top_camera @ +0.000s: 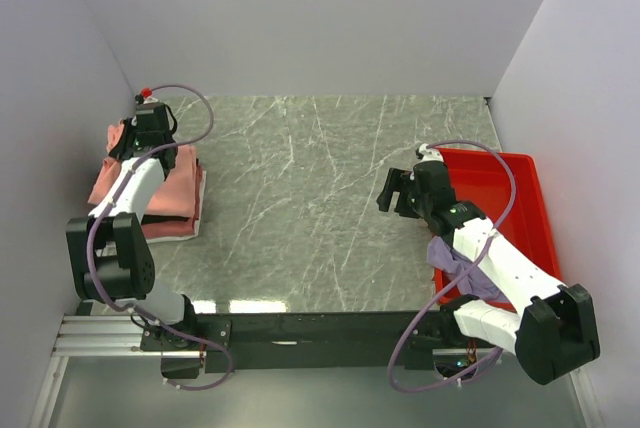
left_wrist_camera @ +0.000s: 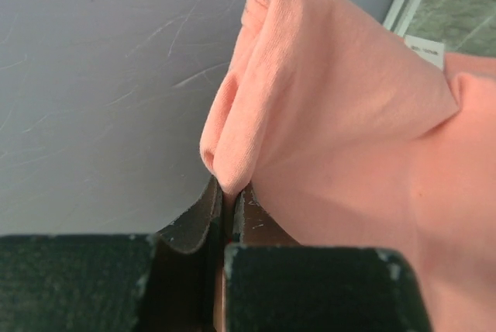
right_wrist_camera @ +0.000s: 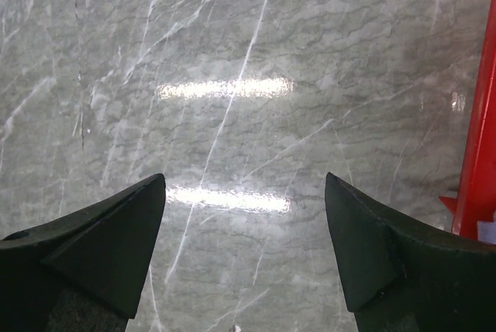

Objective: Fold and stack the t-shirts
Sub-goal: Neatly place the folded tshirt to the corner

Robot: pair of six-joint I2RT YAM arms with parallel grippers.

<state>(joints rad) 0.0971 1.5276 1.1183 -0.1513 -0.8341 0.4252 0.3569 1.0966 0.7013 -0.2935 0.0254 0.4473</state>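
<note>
A salmon-pink t-shirt [top_camera: 172, 180] lies on top of a low pile of folded cloth by the left wall. My left gripper [top_camera: 130, 143] sits at its far left corner. In the left wrist view this gripper [left_wrist_camera: 231, 192] is shut on a raised fold of the salmon-pink t-shirt [left_wrist_camera: 341, 115], whose small white neck label [left_wrist_camera: 425, 50] shows at the upper right. A lavender-purple t-shirt [top_camera: 462, 266] hangs over the near left corner of the red tray, partly under the right arm. My right gripper [top_camera: 393, 191] hovers open over bare table, left of the tray, nothing between its fingers [right_wrist_camera: 124, 239].
The red plastic tray [top_camera: 510, 176] stands at the right, and its edge [right_wrist_camera: 479, 138] shows in the right wrist view. Grey walls close in left, right and behind. A darker pink layer [top_camera: 168, 225] shows at the pile's near edge.
</note>
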